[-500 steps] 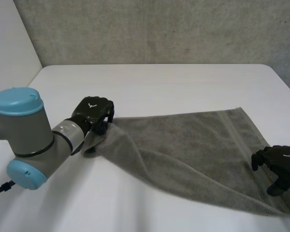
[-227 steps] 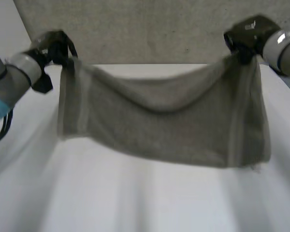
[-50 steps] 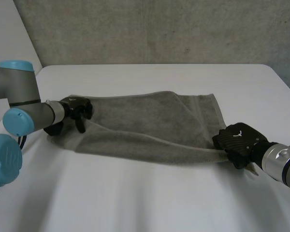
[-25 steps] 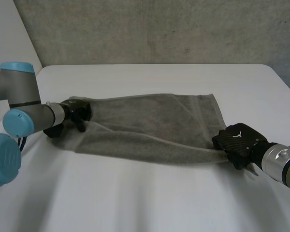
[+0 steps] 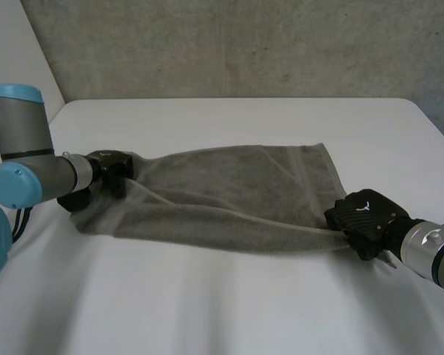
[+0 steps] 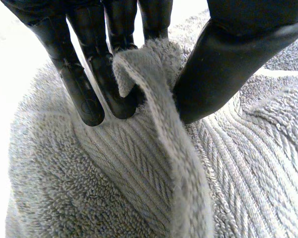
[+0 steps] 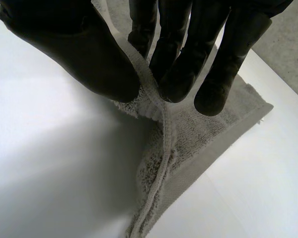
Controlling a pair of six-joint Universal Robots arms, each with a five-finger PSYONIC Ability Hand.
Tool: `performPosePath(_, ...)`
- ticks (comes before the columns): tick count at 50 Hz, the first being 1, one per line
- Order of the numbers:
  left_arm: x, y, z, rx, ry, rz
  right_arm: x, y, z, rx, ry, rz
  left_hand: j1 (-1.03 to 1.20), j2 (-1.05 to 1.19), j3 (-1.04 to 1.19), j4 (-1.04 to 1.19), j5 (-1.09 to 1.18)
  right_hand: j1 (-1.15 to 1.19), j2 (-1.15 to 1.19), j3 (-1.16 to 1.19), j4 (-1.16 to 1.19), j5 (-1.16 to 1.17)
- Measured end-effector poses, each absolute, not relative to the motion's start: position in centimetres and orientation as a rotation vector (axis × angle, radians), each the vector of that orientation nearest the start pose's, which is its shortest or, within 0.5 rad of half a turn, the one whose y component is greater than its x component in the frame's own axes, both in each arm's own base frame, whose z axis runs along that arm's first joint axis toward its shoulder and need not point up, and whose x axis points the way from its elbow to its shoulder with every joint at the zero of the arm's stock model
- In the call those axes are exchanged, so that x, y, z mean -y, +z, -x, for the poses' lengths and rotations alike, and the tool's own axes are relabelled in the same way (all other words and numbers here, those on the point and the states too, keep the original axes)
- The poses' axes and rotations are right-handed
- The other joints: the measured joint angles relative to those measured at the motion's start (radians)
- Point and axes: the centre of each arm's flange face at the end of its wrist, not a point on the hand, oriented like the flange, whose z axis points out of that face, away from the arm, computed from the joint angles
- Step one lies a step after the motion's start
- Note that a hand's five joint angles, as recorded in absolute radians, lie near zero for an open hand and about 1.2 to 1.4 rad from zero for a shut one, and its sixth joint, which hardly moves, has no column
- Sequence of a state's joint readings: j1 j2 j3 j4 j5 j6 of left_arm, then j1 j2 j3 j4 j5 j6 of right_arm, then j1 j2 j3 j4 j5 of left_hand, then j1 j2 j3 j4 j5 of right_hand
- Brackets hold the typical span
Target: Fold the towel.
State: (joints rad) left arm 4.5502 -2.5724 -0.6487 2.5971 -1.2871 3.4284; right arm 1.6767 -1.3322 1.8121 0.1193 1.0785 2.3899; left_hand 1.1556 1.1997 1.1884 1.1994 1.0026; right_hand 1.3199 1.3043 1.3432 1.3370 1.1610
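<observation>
A grey towel (image 5: 229,196) lies across the white table (image 5: 229,296), doubled over along its near side. My left hand (image 5: 112,167) is at the towel's left end; in the left wrist view its fingers (image 6: 97,74) and thumb (image 6: 228,64) pinch a raised edge of the towel (image 6: 154,84). My right hand (image 5: 364,213) rests at the towel's near right corner. In the right wrist view its thumb (image 7: 84,54) and fingers (image 7: 181,64) pinch the hemmed edge of the towel (image 7: 161,119), and the corner spreads on the table under them.
A rough grey wall (image 5: 244,44) stands behind the table's far edge. My left arm (image 5: 22,163) reaches in along the table's left side, and my right forearm (image 5: 433,255) lies low over the near right part.
My left hand has kept hold of the towel's left edge and drawn it a little to the left. The right hand has moved and closed on the towel.
</observation>
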Motion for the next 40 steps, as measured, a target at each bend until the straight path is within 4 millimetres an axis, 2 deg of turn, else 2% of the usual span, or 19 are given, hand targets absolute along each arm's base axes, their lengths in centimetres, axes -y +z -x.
performPosePath(10, 40.3, 16.0, 22.5, -2.762, -1.640, -0.867, 24.5, 17.5, -20.2, -2.213, -1.512, 1.393, -0.060, -0.119, -0.108, -0.118, -0.085, 0.000, 0.000, 0.000, 0.000, 0.000)
performPosePath(23, 40.1, 15.3, 22.4, -2.762, -1.635, -0.865, 24.4, 17.5, -20.2, -2.212, -1.508, 1.393, -0.124, -0.173, -0.161, -0.174, -0.148, 0.000, 0.000, 0.000, 0.000, 0.000)
performPosePath(29, 40.1, 15.3, 22.4, -2.761, -1.633, -0.863, 24.4, 17.5, -20.2, -2.212, -1.507, 1.393, -0.307, -0.344, -0.333, -0.347, -0.328, 0.000, 0.000, 0.000, 0.000, 0.000)
performPosePath(40, 40.1, 15.5, 22.3, -2.760, -1.630, -0.863, 24.3, 17.5, -20.2, -2.212, -1.506, 1.394, -0.324, -0.359, -0.345, -0.361, -0.346, 0.000, 0.000, 0.000, 0.000, 0.000)
